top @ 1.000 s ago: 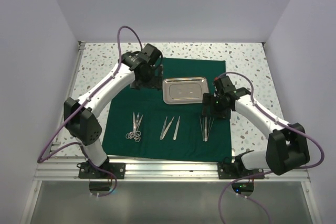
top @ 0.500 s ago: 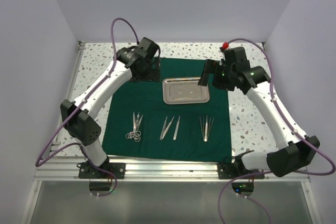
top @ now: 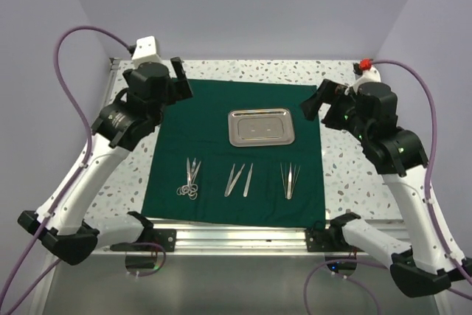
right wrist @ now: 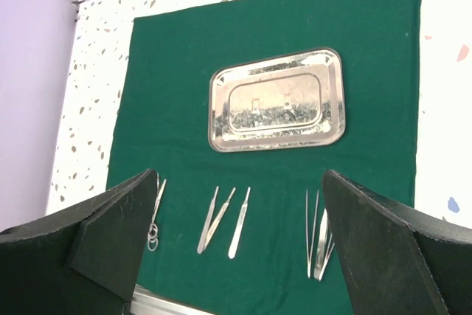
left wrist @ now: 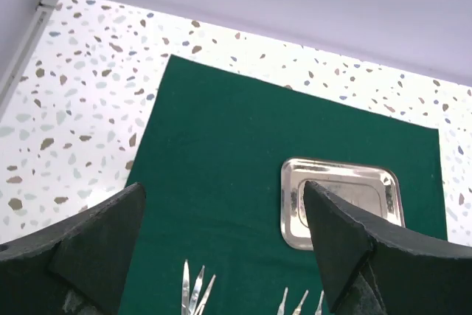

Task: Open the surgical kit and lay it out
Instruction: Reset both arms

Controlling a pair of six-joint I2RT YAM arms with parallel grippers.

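Observation:
The dark green drape lies spread flat on the table. On it sits the empty steel tray. In a row in front of the tray lie scissors, slender steel tools and tweezers. My left gripper hangs open, high over the drape's far left corner, holding nothing. My right gripper is open and empty, raised over the drape's right edge. The left wrist view shows the drape, the tray and the open gripper. The right wrist view shows the tray, scissors, tweezers and the open gripper.
Speckled white tabletop surrounds the drape on the left, right and far sides. Pale walls close in the table at the back and both sides. A metal rail with the arm bases runs along the near edge.
Both arms have risen and swung outward, away from the tray. The right gripper has left the tweezers and opened wider. The instruments and tray have not moved.

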